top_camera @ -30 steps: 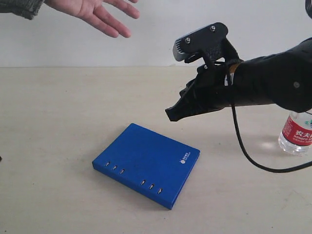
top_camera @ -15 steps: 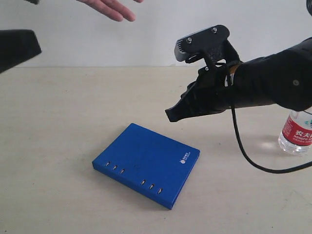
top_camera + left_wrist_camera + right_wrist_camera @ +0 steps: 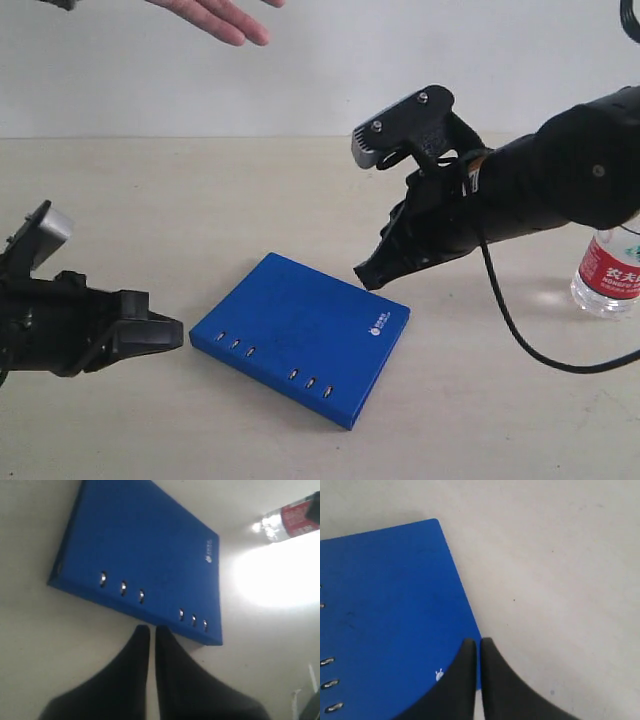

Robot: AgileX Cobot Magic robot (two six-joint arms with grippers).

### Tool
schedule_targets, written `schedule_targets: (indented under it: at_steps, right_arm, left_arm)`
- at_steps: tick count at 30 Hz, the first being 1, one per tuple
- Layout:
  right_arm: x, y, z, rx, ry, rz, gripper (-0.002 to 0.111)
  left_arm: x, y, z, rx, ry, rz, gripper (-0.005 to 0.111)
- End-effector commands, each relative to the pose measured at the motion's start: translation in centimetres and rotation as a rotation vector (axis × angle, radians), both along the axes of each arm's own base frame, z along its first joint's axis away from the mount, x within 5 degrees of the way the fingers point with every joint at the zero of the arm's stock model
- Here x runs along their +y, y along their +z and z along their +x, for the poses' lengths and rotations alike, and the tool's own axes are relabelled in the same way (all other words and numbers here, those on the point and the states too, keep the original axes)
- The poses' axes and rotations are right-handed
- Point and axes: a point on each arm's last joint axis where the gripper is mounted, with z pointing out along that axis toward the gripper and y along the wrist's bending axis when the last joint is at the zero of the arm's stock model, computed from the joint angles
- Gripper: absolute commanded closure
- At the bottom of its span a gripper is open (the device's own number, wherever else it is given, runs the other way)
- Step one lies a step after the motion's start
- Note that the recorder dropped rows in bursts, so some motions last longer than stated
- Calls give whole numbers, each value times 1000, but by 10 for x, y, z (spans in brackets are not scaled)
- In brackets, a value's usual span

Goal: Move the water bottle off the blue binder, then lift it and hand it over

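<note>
The blue binder lies flat on the table with nothing on top of it; it also shows as the blue binder and the blue binder. The water bottle stands upright on the table at the far right, partly behind my right arm, and appears as the water bottle in the left wrist view. My left gripper is shut and empty, low, just left of the binder's slotted edge. My right gripper is shut and empty, hovering over the binder's far right corner.
A human hand reaches in, palm open, at the top left above the table. A black cable hangs from my right arm down to the table near the bottle.
My left arm has come into view and dropped low next to the binder's left side. My right gripper has moved down towards the binder's far corner. The hand has drawn back upward.
</note>
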Motion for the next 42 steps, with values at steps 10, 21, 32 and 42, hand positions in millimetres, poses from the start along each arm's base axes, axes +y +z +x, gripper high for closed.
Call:
schedule_targets:
  at_steps: [10, 21, 32, 42]
  right_arm:
    - [-14, -18, 19, 137, -267, 123, 103]
    - [-16, -21, 17, 142, -233, 81, 63]
    - [-9, -61, 27, 232, -223, 11, 79]
    - [-7, -68, 31, 207, -215, 18, 78]
  left_arm:
    - [-11, -12, 24, 77, -19, -78, 102]
    - [-12, -37, 27, 163, -20, -60, 58]
    - [-12, -53, 31, 244, 12, -57, 53]
    - [-16, -40, 54, 163, 2, -80, 53]
